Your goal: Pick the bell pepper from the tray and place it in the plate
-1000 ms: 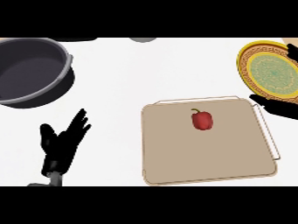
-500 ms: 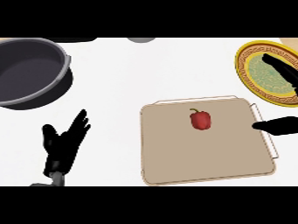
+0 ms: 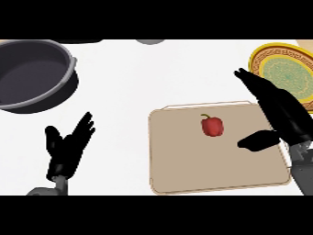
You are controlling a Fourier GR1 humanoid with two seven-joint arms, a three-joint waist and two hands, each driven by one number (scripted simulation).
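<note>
A small red bell pepper [image 3: 211, 125] lies on the tan tray [image 3: 186, 170], in its upper middle. My right hand [image 3: 285, 115] hovers over the tray's right side, open, fingers stretched toward the top and thumb pointing left, a short gap right of the pepper. The yellow plate [image 3: 291, 75] with a green patterned centre sits at the upper right, partly behind the right hand's fingers. My left hand [image 3: 67, 148] rests open at the lower left, fingers up, far from the tray.
A large dark grey pot [image 3: 25, 73] stands at the upper left. White counter [image 3: 159, 73] lies between the pot, the tray and the plate.
My right hand has moved left and down from over the plate to above the tray's right side, closer to the pepper. The pepper, tray and left hand have stayed put.
</note>
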